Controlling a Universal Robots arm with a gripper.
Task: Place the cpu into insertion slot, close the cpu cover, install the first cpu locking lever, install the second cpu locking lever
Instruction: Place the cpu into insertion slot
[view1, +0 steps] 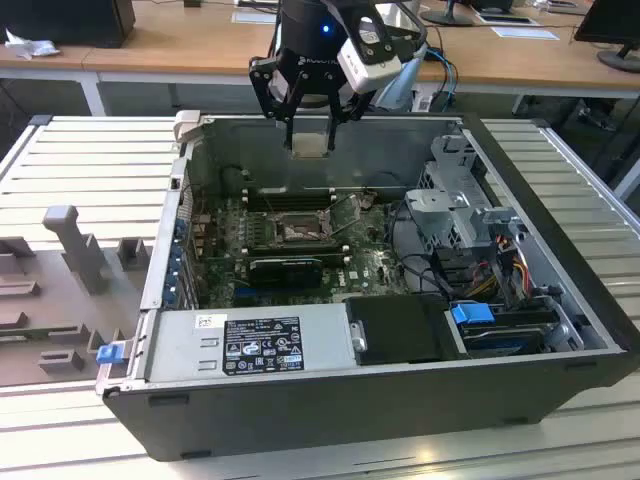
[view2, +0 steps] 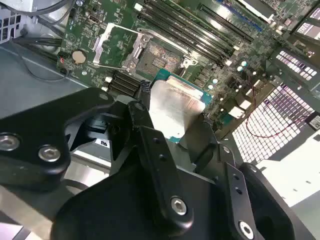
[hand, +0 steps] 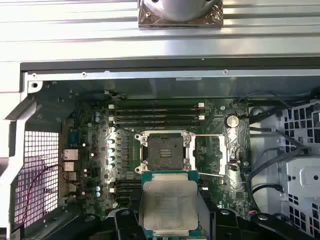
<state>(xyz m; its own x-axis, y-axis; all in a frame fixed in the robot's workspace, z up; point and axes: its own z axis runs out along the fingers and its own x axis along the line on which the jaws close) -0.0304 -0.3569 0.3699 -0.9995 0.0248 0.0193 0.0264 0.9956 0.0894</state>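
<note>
My gripper (view1: 311, 148) hangs over the inside of the open computer case (view1: 560, 300), shut on the cpu (view1: 310, 146), a flat silver-beige square with a green edge. In both wrist views the cpu (view2: 172, 107) (hand: 170, 202) sits level between the black fingers (view2: 142, 100), well above the motherboard. The insertion slot (hand: 162, 152) (view2: 157, 57) (view1: 297, 229) lies bare below, dark with a silver rim. The cpu cover (hand: 223, 152) (view2: 98, 47) is swung open to one side of the socket. Thin lever wires (hand: 210, 134) stand up beside it.
Long black memory slots (hand: 155, 112) run along one side of the socket, and a black graphics card (view1: 285, 268) lies on the other. A power supply (view1: 250, 345), a drive cage (view1: 460, 215) and cables (view1: 510, 265) fill the case's front and right. A grey foam tray (view1: 60, 260) sits left.
</note>
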